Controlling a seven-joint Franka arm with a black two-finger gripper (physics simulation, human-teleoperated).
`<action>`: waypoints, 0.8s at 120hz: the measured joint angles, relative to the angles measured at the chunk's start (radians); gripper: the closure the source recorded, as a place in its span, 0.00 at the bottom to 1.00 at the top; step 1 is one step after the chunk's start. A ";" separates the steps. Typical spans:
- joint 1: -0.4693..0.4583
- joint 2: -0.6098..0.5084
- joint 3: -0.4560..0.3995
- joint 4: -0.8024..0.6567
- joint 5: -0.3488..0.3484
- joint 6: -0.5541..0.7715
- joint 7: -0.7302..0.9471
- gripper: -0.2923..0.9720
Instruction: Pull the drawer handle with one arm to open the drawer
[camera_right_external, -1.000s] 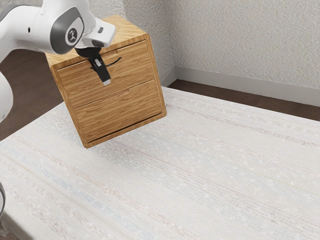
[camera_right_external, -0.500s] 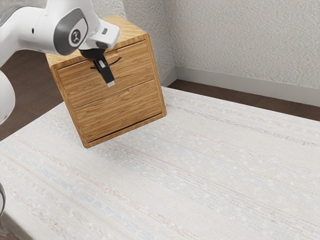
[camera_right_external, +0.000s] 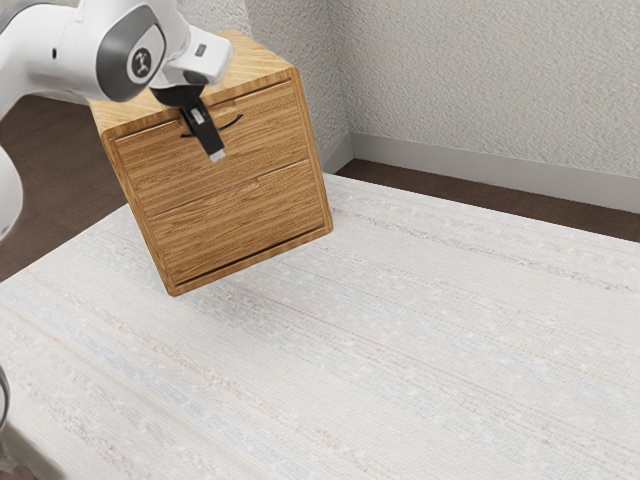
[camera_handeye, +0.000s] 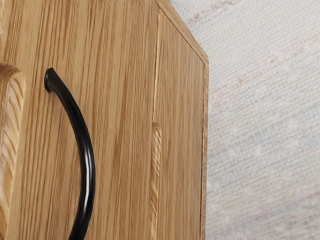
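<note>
I cannot tell if my pincer, at the black handle of the top drawer, is apart or together; that stiff, slick bar seems best taken mid-arc.

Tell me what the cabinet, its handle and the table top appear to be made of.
Cabinet: light wood or wood veneer, matte; long streaky grain runs across its fronts. Handle: black, smooth, slightly glossy with a soft highlight, likely painted metal or plastic. Table: pale, with fine woven-looking streaks, perhaps cloth or whitewashed wood; the look leaves it open.
</note>
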 joint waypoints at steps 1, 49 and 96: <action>0.002 0.001 -0.002 0.001 0.000 0.000 0.000 0.23; 0.012 0.025 -0.018 0.001 0.002 -0.002 0.001 0.22; -0.032 0.026 -0.013 -0.012 0.006 -0.002 -0.002 0.23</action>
